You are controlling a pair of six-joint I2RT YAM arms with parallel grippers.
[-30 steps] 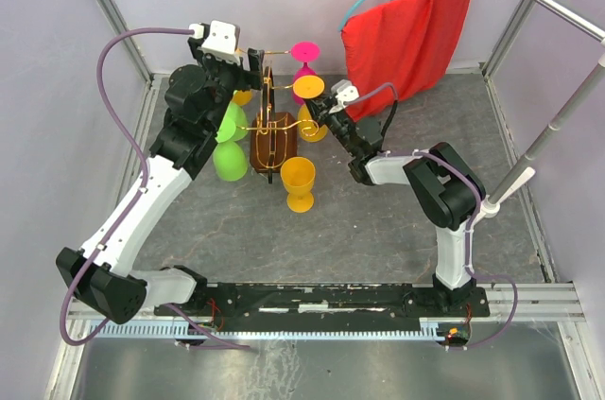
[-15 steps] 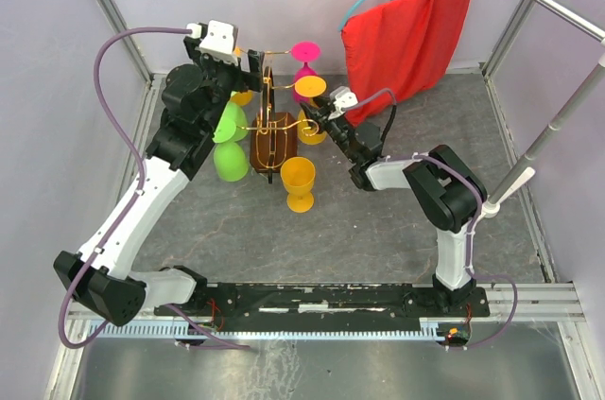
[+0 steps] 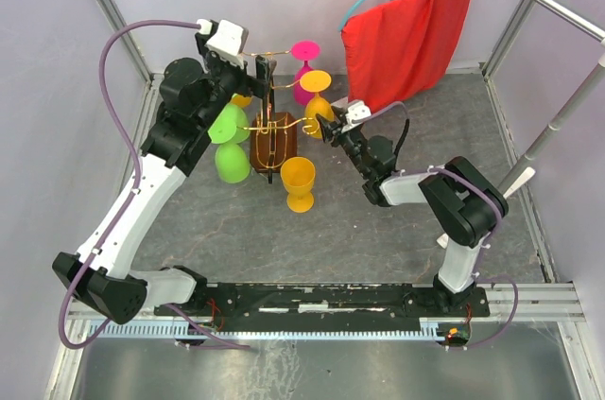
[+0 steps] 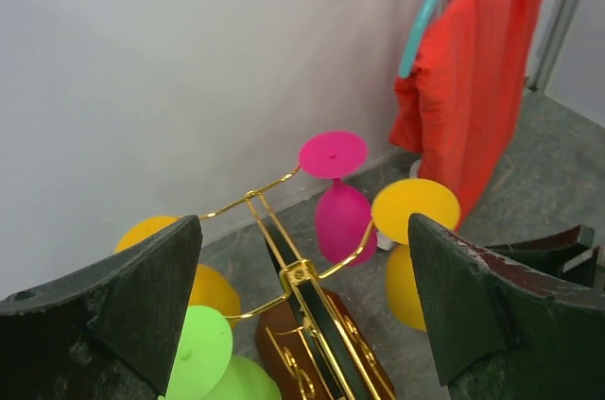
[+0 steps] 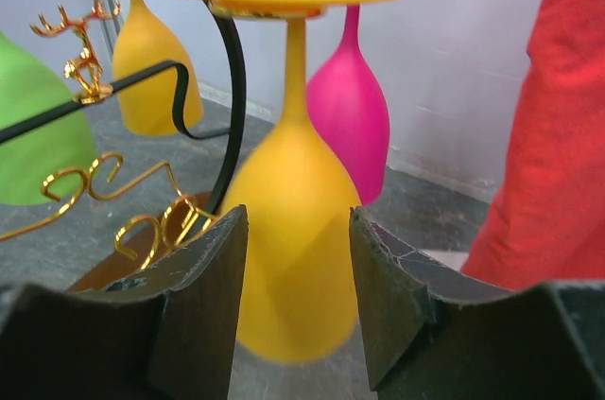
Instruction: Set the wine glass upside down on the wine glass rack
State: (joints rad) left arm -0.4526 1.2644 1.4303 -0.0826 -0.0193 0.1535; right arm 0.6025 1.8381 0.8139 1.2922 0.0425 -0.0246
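The wine glass rack (image 3: 275,122) is gold wire on a dark brown base; it also shows in the left wrist view (image 4: 301,277) and the right wrist view (image 5: 87,67). A yellow wine glass (image 3: 316,84) hangs upside down on its right arm, its foot resting on the wire (image 5: 293,258). My right gripper (image 3: 331,126) is open just right of this glass, its fingers either side of the bowl and apart from it (image 5: 298,220). My left gripper (image 3: 263,69) is open and empty above the rack's top (image 4: 302,222).
A pink glass (image 3: 304,52), two green glasses (image 3: 228,122) and another yellow glass (image 3: 244,97) hang on the rack. An orange-yellow glass (image 3: 298,182) stands upright on the grey table in front of the rack. A red cloth (image 3: 406,36) hangs at the back right.
My right gripper has drawn back to the right, away from the hanging yellow glass, which stays on the wire. My left gripper has shifted slightly right above the rack.
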